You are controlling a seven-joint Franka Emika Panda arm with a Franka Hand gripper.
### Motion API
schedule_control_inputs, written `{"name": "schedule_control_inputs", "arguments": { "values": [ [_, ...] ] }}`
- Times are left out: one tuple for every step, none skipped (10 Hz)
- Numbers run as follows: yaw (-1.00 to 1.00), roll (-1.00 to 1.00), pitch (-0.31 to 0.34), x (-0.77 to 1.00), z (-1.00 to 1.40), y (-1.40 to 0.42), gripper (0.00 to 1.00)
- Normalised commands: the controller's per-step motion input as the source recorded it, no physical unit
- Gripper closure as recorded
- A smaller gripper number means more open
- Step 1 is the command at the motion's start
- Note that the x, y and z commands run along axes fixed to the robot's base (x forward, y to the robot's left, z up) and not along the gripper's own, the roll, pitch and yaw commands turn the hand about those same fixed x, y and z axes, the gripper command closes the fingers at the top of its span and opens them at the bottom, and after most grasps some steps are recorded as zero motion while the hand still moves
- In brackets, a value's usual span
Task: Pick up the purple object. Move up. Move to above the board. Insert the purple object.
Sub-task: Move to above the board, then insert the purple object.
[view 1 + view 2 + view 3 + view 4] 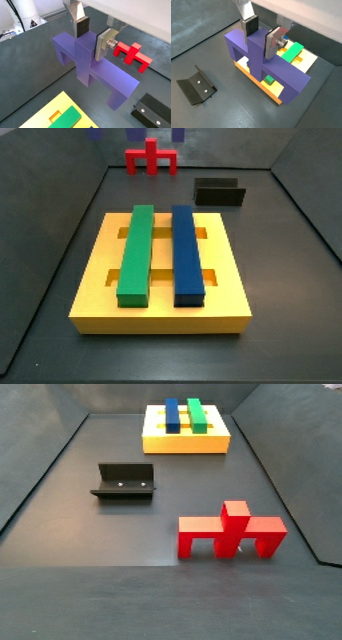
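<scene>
My gripper (92,36) is shut on the purple object (93,70), with its silver fingers on either side of the central ridge; it also shows in a wrist view (262,34). The purple object (264,67) hangs in the air with its legs pointing down. Only its leg tips (94,133) show in a side view, at the upper edge. The yellow board (160,303) lies on the floor with a green bar (134,253) and a blue bar (187,253) on it. The board also shows below the piece in both wrist views (50,111) (271,89).
A small red pronged piece (230,532) stands on the floor, also seen in a wrist view (131,53) and a side view (152,158). The dark fixture (127,481) stands between it and the board (187,442), and shows in both wrist views (198,86) (153,112). Dark walls enclose the floor.
</scene>
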Motion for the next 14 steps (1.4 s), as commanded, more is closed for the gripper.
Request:
{"name": "schedule_control_inputs", "arguments": {
  "values": [
    [-0.17,-0.07,0.118,0.61,0.47,-1.40,1.00],
    [-0.15,-0.02,0.132,0.61,0.43,-1.40,1.00],
    [-0.07,0.05,0.214,0.69,0.40,-1.40,1.00],
    [-0.03,0.05,0.242,0.44,0.19,-0.67,1.00],
    [-0.01,0.06,0.202,0.27,0.12,-0.37,1.00],
    [0.00,0.07,0.122,0.12,0.07,-0.19,1.00],
    [0.00,0.00,0.000,0.00,-0.01,-0.05,1.00],
    [0.00,0.00,0.000,0.00,-0.08,-0.11,1.00],
    [0.08,0.13,0.000,0.00,-0.30,-0.41,1.00],
    [0.07,0.12,0.000,0.02,-0.41,-0.35,1.00],
    [0.03,0.17,0.000,0.31,-0.64,-0.56,1.00],
    [0.03,0.15,0.000,0.37,-0.75,-0.59,1.00],
    [0.04,0.11,-0.031,0.21,-0.92,-0.43,1.00],
    [0.02,0.17,-0.047,0.02,-0.98,-0.44,1.00]
  ]
}}
